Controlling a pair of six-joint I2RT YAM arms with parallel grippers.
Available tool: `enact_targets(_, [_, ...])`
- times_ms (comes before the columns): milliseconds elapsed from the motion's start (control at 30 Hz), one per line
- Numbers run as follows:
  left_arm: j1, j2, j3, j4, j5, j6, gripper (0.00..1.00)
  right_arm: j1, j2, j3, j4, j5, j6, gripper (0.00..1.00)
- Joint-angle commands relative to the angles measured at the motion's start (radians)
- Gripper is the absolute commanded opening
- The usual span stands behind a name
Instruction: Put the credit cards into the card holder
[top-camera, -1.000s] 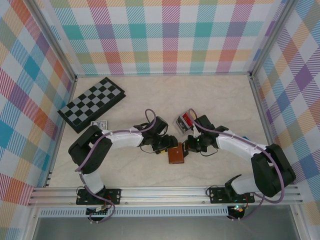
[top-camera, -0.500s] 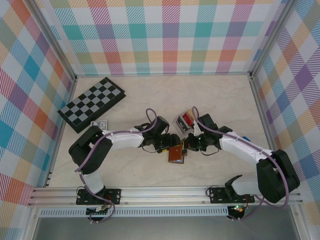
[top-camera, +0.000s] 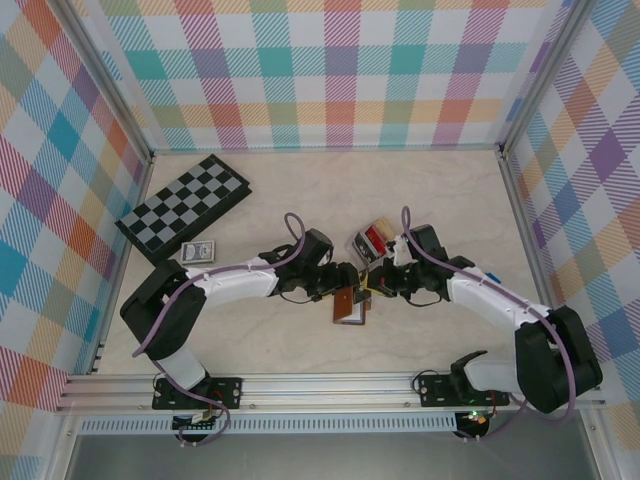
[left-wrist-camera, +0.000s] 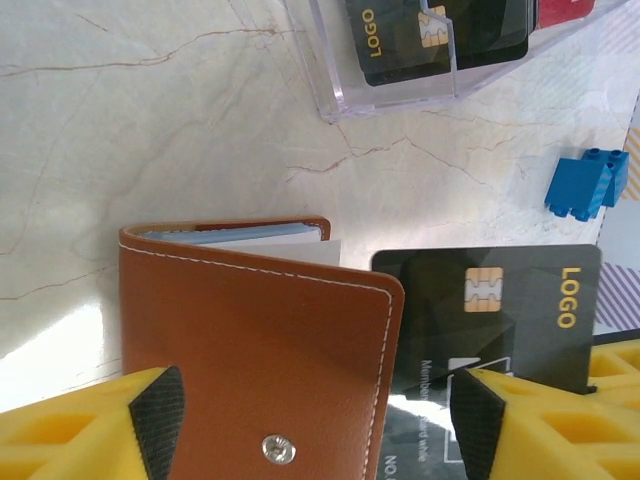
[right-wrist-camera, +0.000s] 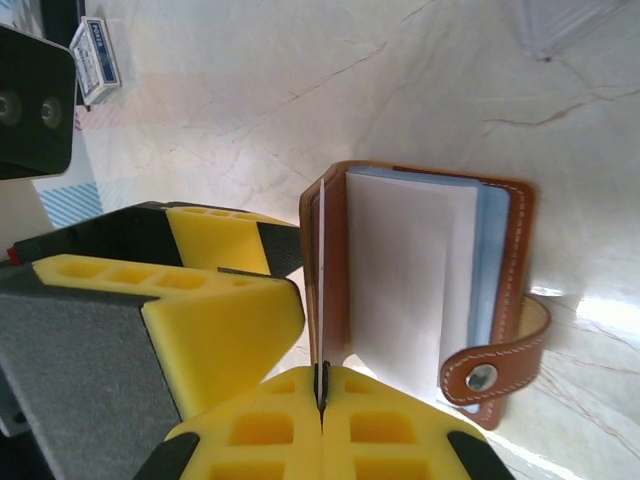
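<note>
The reddish-brown card holder stands open on the table between both grippers. In the left wrist view its stitched cover with the snap stud lies between my left gripper's wide-apart fingers, and I see no grip on it. A black credit card marked LOGO pokes out from behind the cover. My right gripper is shut on that card's edge, which runs flat along the holder's cover. From above, the left gripper and right gripper nearly meet.
A clear plastic tray behind the holder keeps a black card and a red card. A blue brick lies to the right. A chessboard and a blue-patterned pack sit at the left.
Both grippers have risen a little and the right gripper holds the black card against the holder. The holder's cover has opened wider.
</note>
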Motion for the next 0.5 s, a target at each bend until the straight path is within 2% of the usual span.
enact_targets(0, [-0.015,0.005,-0.009,-0.021,0.008,0.008,0.63,-0.003,0.03,-0.02,0.096,-0.075,0.042,0.03])
enact_targets(133, [-0.015,0.0,-0.017,-0.027,-0.003,0.004,0.48,-0.007,0.037,-0.038,0.146,-0.095,0.074,0.03])
enact_targets(467, [-0.011,0.0,-0.028,-0.022,0.004,0.0,0.33,-0.04,0.057,-0.081,0.306,-0.199,0.169,0.02])
